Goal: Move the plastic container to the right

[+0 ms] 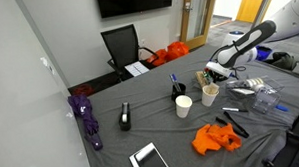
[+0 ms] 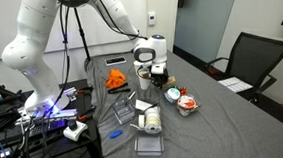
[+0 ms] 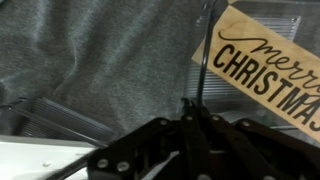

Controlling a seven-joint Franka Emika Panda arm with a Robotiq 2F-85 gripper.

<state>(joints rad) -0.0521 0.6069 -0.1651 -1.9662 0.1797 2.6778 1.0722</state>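
One hand (image 2: pixel 154 78), its grip nearly closed on something thin.

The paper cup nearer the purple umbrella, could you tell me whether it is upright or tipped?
Upright: the cup stands on its base on the table, open mouth facing up.

You'll find the small, shallow, roundish plastic container (image 2: pixel 187 103), red and white from this angle, in an exterior view, a little toward 4 o'clock from the middle of the picture. It sits flat on the grey cloth-covered bench (image 2: pixel 233 131), resting on its base and not tilted. It is too small to tell you what it holds.
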